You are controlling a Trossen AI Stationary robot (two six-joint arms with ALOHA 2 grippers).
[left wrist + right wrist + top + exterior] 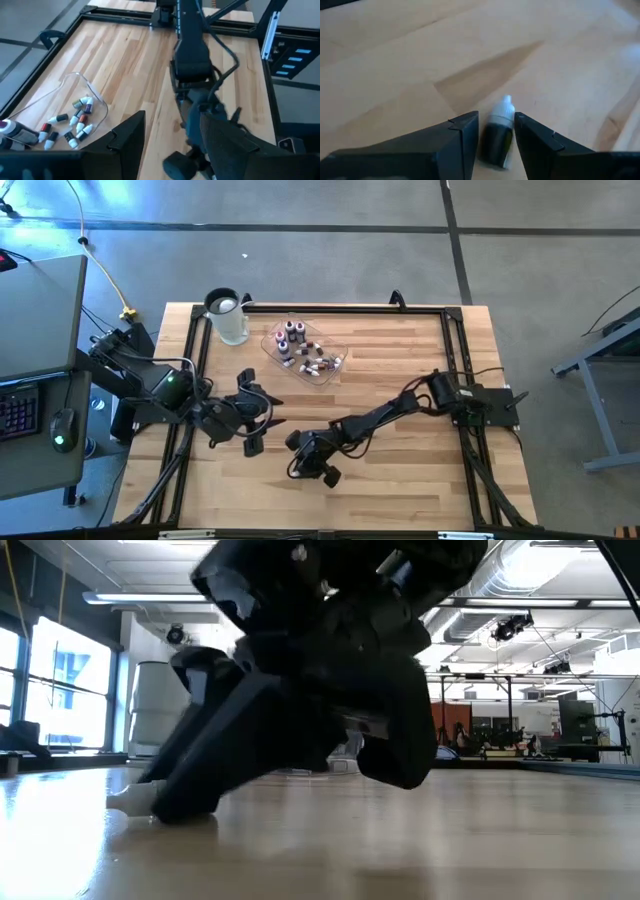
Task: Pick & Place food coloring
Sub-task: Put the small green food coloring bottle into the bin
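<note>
Right gripper (495, 137) low on the bare wooden table (400, 350), fingers narrowed on a dark, white-capped dropper bottle (499, 135) lying between them. Left gripper (262, 423) just beside it, partly open, empty. Remaining food coloring bottles (305, 355) sit in the clear tray (335, 370) beside the jug (228, 318), close together; right arm blocks the low view.

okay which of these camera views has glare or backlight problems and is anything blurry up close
Low view: bright windows and ceiling lights behind leave the right gripper a near-black silhouette. Right wrist view: the small dark dropper bottle with a white cap between the fingers looks soft, with a slanted shadow on the wooden table. High view: evenly lit.
</note>
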